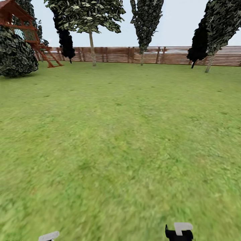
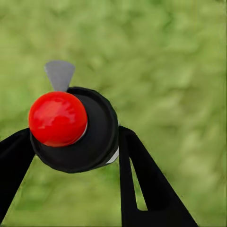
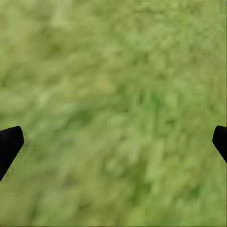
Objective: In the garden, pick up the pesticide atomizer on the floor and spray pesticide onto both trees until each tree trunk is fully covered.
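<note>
The left gripper (image 2: 75, 146) is clamping the sprayer (image 2: 80, 132), whose long axis is pointing toward the camera, red cap nearest. The right gripper (image 3: 113, 142) is hanging spread apart over grass (image 3: 118, 85).

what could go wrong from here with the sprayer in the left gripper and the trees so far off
1. The pesticide atomizer sits between the left gripper fingers over open lawn; a slip while driving would likely drop it in grass.
2. The pale-trunked trees stand back by the fence; spraying from here probably would not reach them.
3. Dark cypress-like trees by the fence could be mistaken for targets.
</note>
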Available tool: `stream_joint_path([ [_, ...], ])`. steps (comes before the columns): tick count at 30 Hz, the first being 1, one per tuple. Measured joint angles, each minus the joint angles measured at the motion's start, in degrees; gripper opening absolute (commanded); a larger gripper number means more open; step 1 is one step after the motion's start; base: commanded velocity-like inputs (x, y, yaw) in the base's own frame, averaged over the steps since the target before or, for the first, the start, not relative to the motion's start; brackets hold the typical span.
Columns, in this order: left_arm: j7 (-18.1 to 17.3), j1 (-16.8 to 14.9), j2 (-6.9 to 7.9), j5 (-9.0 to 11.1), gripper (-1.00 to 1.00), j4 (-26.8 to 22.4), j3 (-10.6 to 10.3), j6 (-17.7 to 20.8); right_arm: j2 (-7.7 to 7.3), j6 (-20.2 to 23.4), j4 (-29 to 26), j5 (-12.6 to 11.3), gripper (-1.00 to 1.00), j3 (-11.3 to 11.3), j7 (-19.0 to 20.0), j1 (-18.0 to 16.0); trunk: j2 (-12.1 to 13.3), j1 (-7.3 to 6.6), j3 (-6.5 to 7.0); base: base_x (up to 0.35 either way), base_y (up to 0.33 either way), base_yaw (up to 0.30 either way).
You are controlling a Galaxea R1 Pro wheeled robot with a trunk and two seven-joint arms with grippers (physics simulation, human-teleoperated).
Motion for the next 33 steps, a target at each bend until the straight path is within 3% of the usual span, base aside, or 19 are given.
stream_joint_path([
  [4, 0.0, 0.0, 0.01, 0.0, -1.00, 0.0, 0.0, 0.0, 0.00, 0.0, 0.0, 0.0, 1.00, 0.0, 0.0, 0.0, 0.0, 0.00, 0.00, 0.236, 0.237, 0.248],
  [10, 0.0, 0.0, 0.02, 0.0, -1.00, 0.1, 0.0, 0.0, -0.84, 0.0, 0.0, 0.2, 1.00, 0.0, -0.1, 0.0, 0.0, 0.00, 0.00, 0.235, 0.237, 0.020],
  [15, 0.1, 0.0, 0.02, 0.0, -1.00, 0.2, 0.0, 0.0, -0.57, 0.0, 0.0, 0.2, 1.00, 0.0, 0.0, 0.0, 0.0, 0.00, 0.00, 0.235, 0.225, 0.007],
  [26, 0.1, 0.0, -0.14, 0.0, -1.00, -0.1, -0.1, 0.0, -0.18, 0.0, 0.0, 0.1, 1.00, 0.1, 0.0, 0.0, 0.0, 0.00, 0.00, 0.039, 0.020, 0.249],
  [33, 0.2, 0.0, -0.09, 0.0, -1.00, 0.0, 0.0, 0.0, -0.19, 0.0, 0.0, 0.1, 1.00, 0.1, 0.0, 0.0, 0.0, 0.00, 0.23, 0.274, 0.000, 0.184],
])
